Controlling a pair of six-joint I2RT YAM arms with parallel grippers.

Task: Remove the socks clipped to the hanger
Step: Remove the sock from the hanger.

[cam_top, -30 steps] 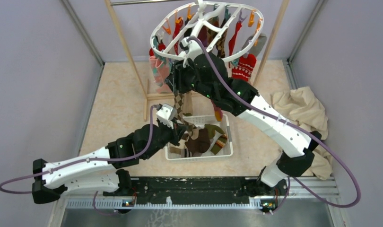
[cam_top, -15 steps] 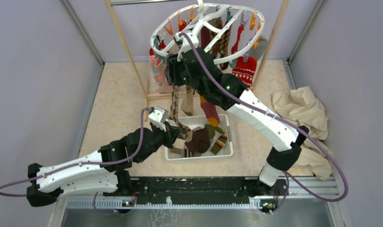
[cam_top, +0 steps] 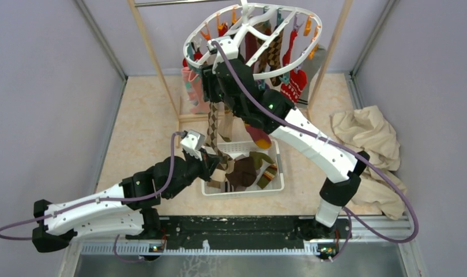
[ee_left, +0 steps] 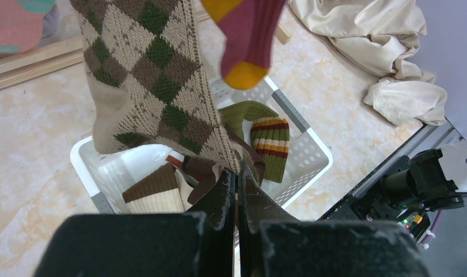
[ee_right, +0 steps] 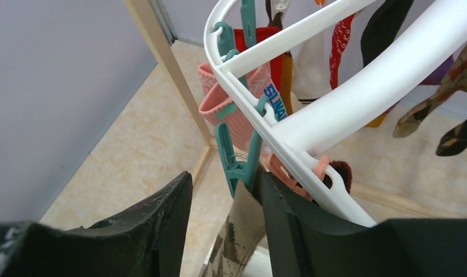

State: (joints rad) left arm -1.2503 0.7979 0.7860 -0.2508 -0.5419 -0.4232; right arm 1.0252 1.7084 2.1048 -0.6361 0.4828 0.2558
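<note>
While overhead hides it, clip [ee_right: 238, 167] pinches argyle sock [ee_right: 243, 231].

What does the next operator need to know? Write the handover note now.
Left gripper: shut on the lower end of the argyle sock, over the basket.
Right gripper: open, jaws either side of the teal clip that holds that sock's top on the hanger.
Done: several socks lie in the basket.
Left: free the argyle sock, then the many others clipped round the hanger.
</note>
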